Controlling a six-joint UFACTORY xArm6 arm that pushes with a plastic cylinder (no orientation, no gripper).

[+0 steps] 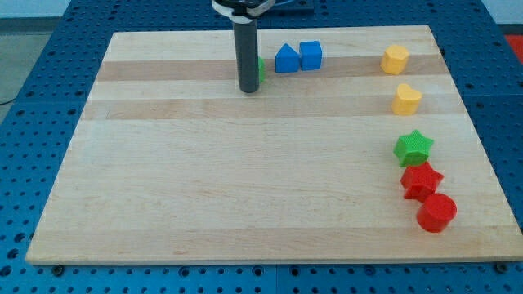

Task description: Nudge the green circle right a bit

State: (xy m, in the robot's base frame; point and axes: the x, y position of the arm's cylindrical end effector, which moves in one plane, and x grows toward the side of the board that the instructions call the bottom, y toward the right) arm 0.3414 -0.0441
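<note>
Wooden counter (245, 188): my tip (248, 89) is down near the view's top, left of centre. The arm carries no fingers, so there is no open or closed state to tell. Green circle (261, 69) shows only as a sliver at the rod's right edge, touching or just beside it. Right of it stand a blue triangular block (286, 59) and a blue cube (310, 55), touching each other

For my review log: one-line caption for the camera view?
My tip sits at the left of the mostly hidden green circle, with two blue blocks just to its right.
</note>
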